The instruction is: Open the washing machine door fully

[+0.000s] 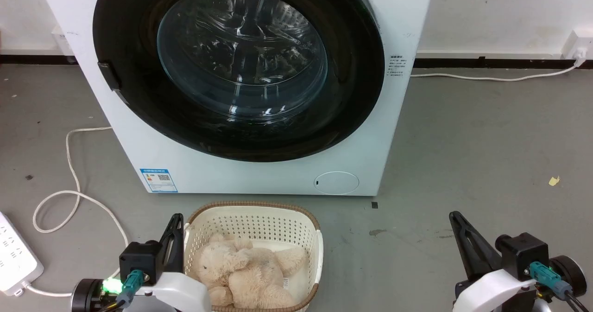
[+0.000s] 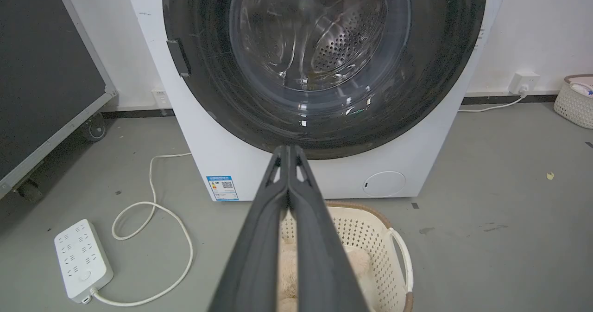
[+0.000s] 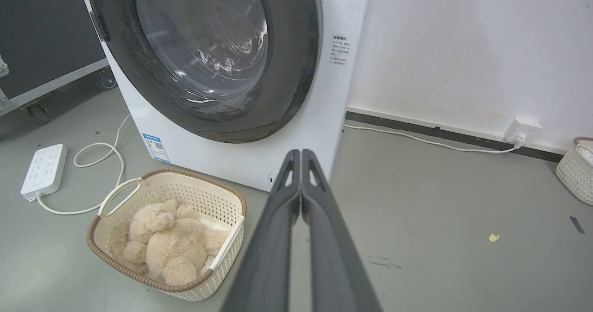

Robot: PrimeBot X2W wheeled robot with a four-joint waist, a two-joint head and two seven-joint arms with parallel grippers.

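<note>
The white washing machine [image 1: 139, 131] [image 2: 222, 159] [image 3: 333, 89] stands on the grey floor ahead of me. Its round washing machine door [image 1: 241, 66] [image 2: 324, 61] [image 3: 208, 57], a glossy black ring around a bulging glass window, lies flat against the front, with a small dark handle tab [image 1: 107, 74] on its left rim. My left gripper [image 1: 176, 219] [image 2: 288, 149] sits low at the lower left, shut and empty. My right gripper [image 1: 455, 215] [image 3: 300, 152] sits at the lower right, also shut and empty. Both stand well short of the door.
A cream basket [image 1: 296, 228] [image 3: 222, 200] holding a beige plush bear [image 1: 250, 270] [image 3: 171, 247] stands on the floor right before the machine, beside my left gripper. A white power strip [image 1: 14, 258] [image 2: 81, 261] and its looped cable [image 1: 69, 163] lie left. Another basket [image 3: 574, 173] sits far right.
</note>
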